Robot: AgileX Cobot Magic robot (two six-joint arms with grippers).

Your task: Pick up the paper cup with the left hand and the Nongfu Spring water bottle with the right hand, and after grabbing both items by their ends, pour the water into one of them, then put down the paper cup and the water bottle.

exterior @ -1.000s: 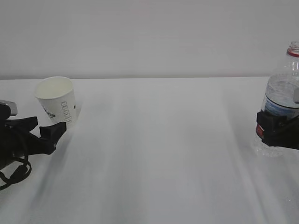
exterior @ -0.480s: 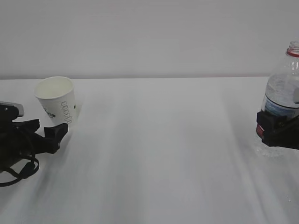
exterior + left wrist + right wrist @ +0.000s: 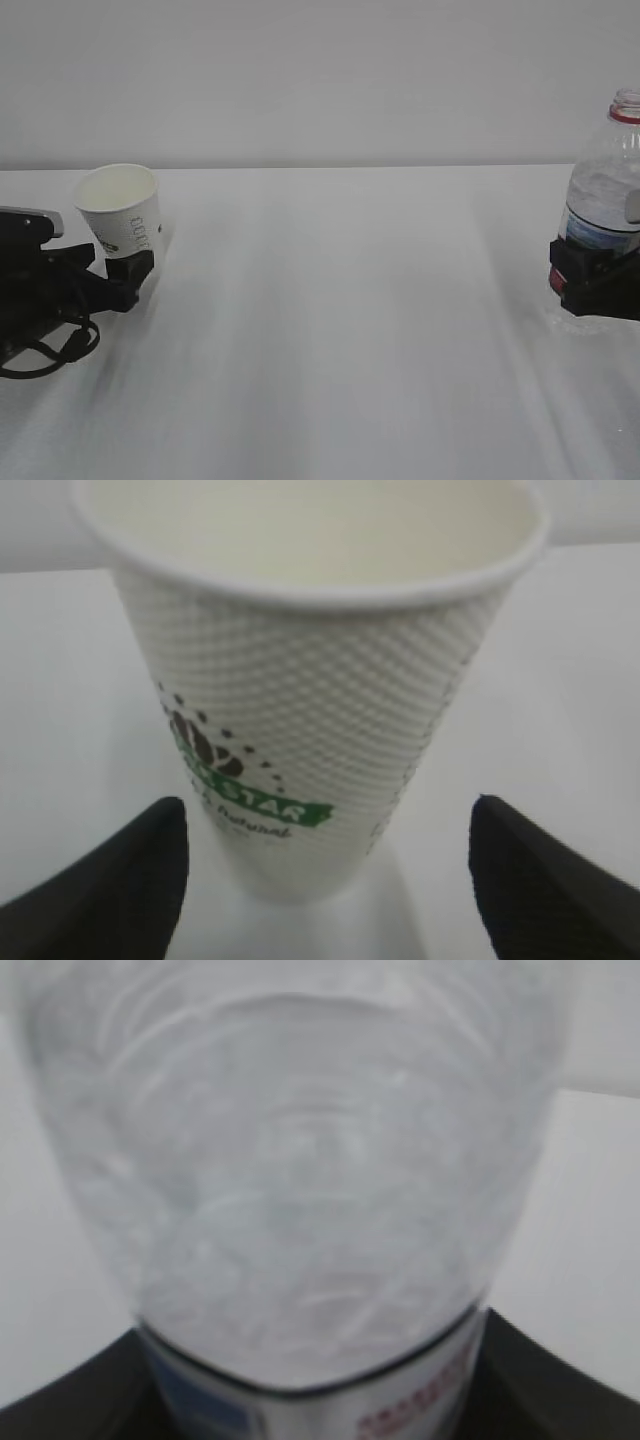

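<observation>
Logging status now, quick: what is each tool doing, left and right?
Left tool: open, fingers either side of the paper cup, not gripping.
Right tool: closed on the Nongfu Spring water bottle.

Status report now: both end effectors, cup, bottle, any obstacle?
Left end effector open, fingers either side of the paper cup, no grip yet. Right end effector closed on the water bottle, bottle upright. Nothing between them.
</observation>
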